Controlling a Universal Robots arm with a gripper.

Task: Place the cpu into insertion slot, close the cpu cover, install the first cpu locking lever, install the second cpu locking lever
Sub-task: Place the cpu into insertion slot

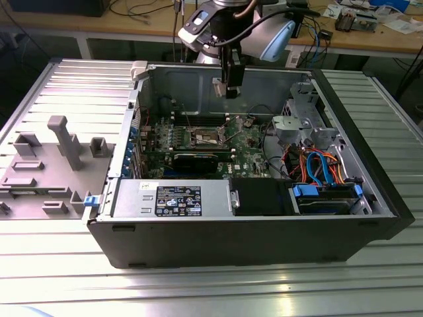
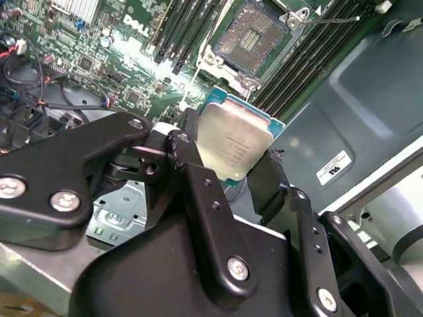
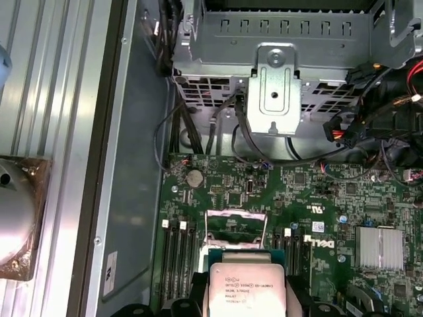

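In the second wrist view my gripper (image 2: 228, 158) is shut on the cpu (image 2: 234, 140), a flat square chip with a dull silver top, pinched by its edges between black fingers (image 2: 184, 150). The insertion slot (image 2: 254, 36) lies beyond it on the green motherboard (image 2: 132, 72), uncovered, with its dark pin grid showing. The first wrist view has the cpu (image 3: 246, 285) just in front of the cpu cover (image 3: 236, 228), a shiny frame swung up off the socket. Seen from the exterior view, the gripper (image 1: 230, 89) hangs inside the open computer case, above the slot (image 1: 206, 137).
Long black memory slots (image 2: 192, 26) flank the socket. A drive cage (image 1: 310, 125) with orange and blue cables fills the case at the exterior view's right. The power supply (image 1: 168, 198) lines the near wall. A grey fixture (image 1: 53, 165) sits outside the case at the exterior view's left.
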